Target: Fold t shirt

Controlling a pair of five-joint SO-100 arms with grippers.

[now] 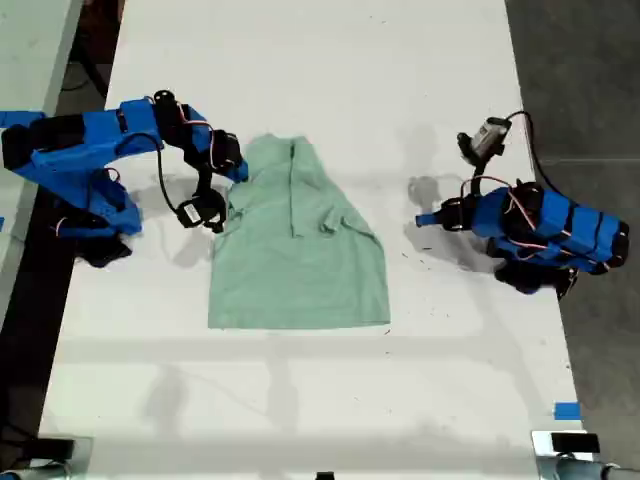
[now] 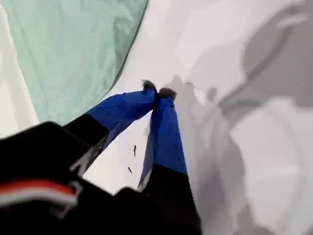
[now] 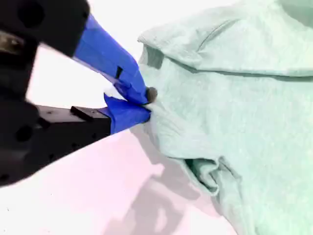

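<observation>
A: Starting at the exterior view's left, at about 9 o'clock from the table's point(image 1: 300, 420) middle, we have my second gripper point(image 1: 240, 172). Its 2 blue tips are pinched tight on the edge of the shirt point(image 1: 300, 250); the second wrist view shows the cloth bunched right at my second gripper point(image 3: 146, 104).

B: We agree. The shirt lies near the centre, pale mint, partly folded into a narrow shape with the collar end toward 12 o'clock and the straight hem toward 6 o'clock. A sleeve lump sits on top, toward 3 o'clock.

A: Further on, at 3 o'clock and well apart from the shirt, we see my first gripper point(image 1: 422, 220).

B: In the first wrist view my first gripper point(image 2: 157, 91) has its fingers point(image 2: 165, 132) pressed together on nothing, above bare table, with the shirt point(image 2: 68, 54) beyond them.
</observation>
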